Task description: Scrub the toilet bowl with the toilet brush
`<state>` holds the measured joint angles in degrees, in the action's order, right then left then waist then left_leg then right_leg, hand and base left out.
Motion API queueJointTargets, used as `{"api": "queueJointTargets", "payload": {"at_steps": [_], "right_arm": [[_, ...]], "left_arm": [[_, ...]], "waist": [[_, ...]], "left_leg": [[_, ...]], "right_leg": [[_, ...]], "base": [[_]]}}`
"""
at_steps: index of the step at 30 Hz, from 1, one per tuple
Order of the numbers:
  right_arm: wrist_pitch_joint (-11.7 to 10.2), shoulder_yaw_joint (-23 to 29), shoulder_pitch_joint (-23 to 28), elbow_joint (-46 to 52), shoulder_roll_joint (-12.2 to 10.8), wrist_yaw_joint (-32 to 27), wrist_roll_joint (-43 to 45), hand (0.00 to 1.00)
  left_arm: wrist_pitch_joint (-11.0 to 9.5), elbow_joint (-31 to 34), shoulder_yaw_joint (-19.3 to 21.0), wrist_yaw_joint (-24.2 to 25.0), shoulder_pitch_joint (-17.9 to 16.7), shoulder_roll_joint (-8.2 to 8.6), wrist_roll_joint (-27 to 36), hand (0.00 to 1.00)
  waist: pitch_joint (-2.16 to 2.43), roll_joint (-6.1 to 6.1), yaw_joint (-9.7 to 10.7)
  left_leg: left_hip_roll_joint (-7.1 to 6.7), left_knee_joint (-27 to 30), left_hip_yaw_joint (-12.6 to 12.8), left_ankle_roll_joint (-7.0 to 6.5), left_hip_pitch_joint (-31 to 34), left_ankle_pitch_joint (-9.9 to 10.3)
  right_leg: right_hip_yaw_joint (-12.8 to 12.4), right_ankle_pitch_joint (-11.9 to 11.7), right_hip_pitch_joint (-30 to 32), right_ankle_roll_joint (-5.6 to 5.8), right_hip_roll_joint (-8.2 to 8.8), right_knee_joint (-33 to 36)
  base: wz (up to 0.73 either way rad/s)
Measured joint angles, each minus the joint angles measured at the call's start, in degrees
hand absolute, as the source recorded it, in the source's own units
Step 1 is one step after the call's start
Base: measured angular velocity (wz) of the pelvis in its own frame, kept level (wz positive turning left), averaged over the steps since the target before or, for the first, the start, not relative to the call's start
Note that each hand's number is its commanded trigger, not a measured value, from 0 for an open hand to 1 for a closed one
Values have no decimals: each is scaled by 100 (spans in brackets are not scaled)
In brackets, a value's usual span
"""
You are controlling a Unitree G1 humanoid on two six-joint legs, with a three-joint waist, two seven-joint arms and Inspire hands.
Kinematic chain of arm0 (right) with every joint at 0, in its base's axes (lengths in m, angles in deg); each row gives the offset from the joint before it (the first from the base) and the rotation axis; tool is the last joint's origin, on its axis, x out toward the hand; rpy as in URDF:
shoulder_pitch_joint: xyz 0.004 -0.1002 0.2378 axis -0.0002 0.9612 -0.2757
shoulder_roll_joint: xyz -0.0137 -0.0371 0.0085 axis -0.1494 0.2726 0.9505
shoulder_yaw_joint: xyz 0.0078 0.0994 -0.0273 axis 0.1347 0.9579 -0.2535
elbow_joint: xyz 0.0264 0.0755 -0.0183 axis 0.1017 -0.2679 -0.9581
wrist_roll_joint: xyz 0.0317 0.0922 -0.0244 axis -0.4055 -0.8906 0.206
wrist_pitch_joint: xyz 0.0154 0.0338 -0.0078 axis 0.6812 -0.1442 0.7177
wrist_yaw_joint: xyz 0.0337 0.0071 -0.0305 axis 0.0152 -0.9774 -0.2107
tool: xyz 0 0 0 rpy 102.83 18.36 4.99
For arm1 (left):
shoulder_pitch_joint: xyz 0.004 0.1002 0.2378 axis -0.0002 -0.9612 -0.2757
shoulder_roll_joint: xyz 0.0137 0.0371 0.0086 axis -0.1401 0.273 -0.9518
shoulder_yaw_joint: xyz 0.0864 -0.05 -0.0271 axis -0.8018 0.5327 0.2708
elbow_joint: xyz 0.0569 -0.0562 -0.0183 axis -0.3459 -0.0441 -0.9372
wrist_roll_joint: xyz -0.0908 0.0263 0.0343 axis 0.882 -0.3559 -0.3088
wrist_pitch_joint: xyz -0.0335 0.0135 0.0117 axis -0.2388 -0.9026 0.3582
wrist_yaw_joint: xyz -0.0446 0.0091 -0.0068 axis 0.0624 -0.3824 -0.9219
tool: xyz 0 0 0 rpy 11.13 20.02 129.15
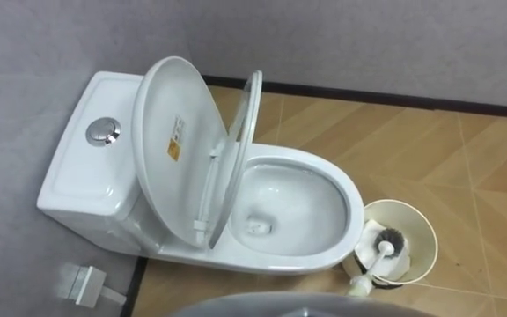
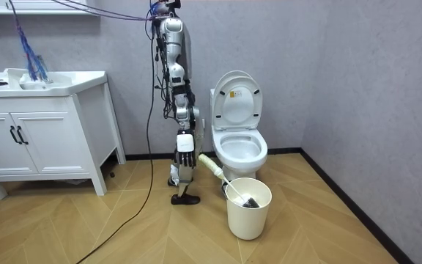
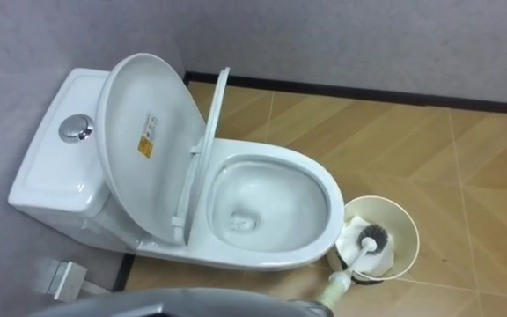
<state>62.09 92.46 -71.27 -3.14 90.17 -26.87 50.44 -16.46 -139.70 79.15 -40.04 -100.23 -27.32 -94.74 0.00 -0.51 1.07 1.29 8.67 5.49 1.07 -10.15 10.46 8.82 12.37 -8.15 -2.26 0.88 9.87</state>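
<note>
Room view: right robot hand [image 2: 186, 147], grip state not tellable, hung near black-bristled white toilet brush [image 2: 222, 177] in cream round plastic bucket [image 2: 247, 216]; handle looked best grasped high, lifted straight.

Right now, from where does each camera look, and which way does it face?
Left eye view: on the robot's head, looking down at the toilet, lid up, and the toilet brush in its pail; a grey curve at the bottom, probably the robot's own.
Right eye view: just beside it, same look, same curve.
Room view: out in the room, facing the wall; whole robot standing beside the toilet, right hand hanging.
All share toilet, brush, pail.
</note>
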Motion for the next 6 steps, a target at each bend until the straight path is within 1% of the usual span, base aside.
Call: {"api": "queueJointTargets", "payload": {"at_steps": [6], "right_arm": [[260, -287, 2, -59, -4, 320, 550, 0]], "left_arm": [[30, -90, -109, -8, 186, 12, 3, 0]], "waist": [[-7, 11, 9]], "left_leg": [[0, 4, -27, -14, 47, 9]], "right_leg": [[35, -4, 11, 14, 2, 16]], "base": [[3]]}}
